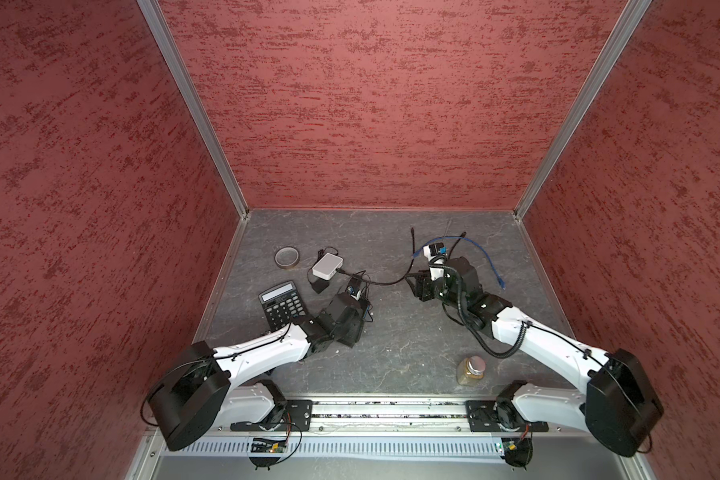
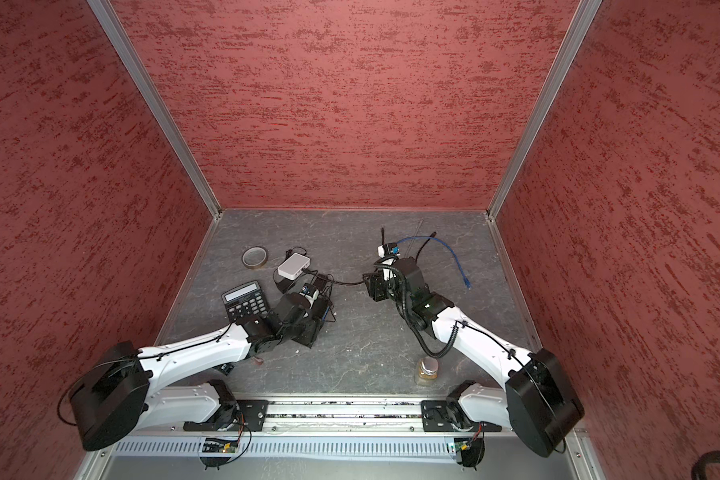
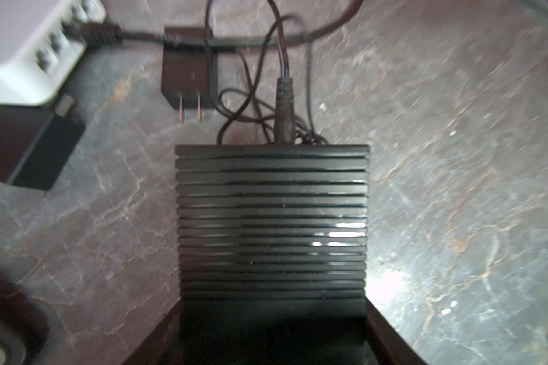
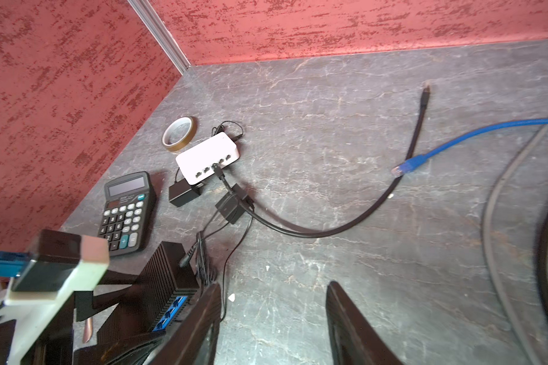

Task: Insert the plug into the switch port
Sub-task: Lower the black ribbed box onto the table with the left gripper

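Right pincer (image 4: 272, 286): jaws apart with nothing between them, low centre of its wrist view, above the bare table (image 4: 329, 94).
Left pincer (image 3: 272, 319): closed on the two sides of a black ribbed box (image 3: 271, 221) at frame centre. A barrel plug (image 3: 284, 107) meets the box's far edge; I cannot tell whether it is in.
Plug (image 4: 217, 169): black, in the middle port of the white switch (image 4: 208, 155), left of centre in the right wrist view. It looks seated, but how deep is unclear.
Black cable (image 4: 314, 235): sweeps from the plug across mid-frame to a free end at upper right.
Handling: probably light, with a hard shell and a thin latch that could snap. The cable looks stiff and springy enough to lever the plug askew.
Hold: the boot just behind the port, not the cable.
Switch: light on smooth stone with nothing bracing it, so a push would likely slide it.
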